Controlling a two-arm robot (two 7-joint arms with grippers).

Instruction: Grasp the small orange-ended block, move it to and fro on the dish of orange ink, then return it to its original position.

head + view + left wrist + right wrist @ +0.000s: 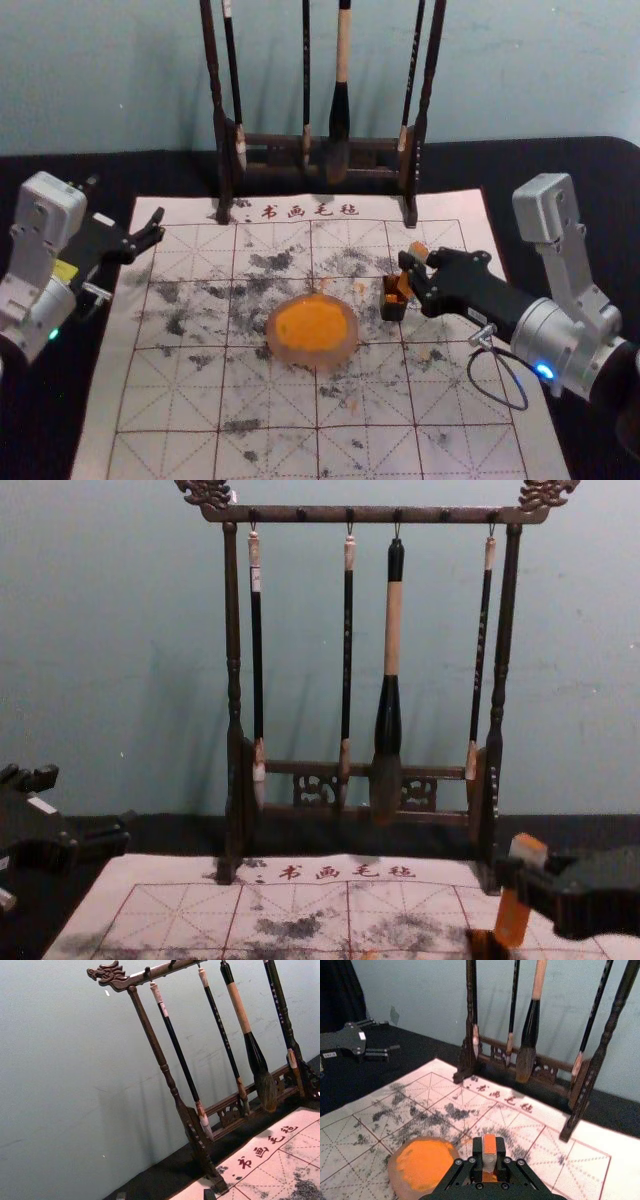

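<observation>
Observed block (512, 918) gripped by right gripper (409, 269), to the right of the dish of orange ink (300, 361).

Noted right gripper with fingers narrowed around block, orange-ended above and below them; read as near upright, leaning slightly, with lower end at the mouth of a small dark box (394, 311), near the dish on its right side; cannot tell whether touching that box. Logged orange ink over most of the dish, inside a paler rim. Located left gripper (150, 229) well apart from the dish, to its left and farther back, with fingers wide. Recorded gridded mat (450, 390) under the dish, smudged dark around it; brush rack (300, 515) behind the dish, hung with four brushes (393, 630).
</observation>
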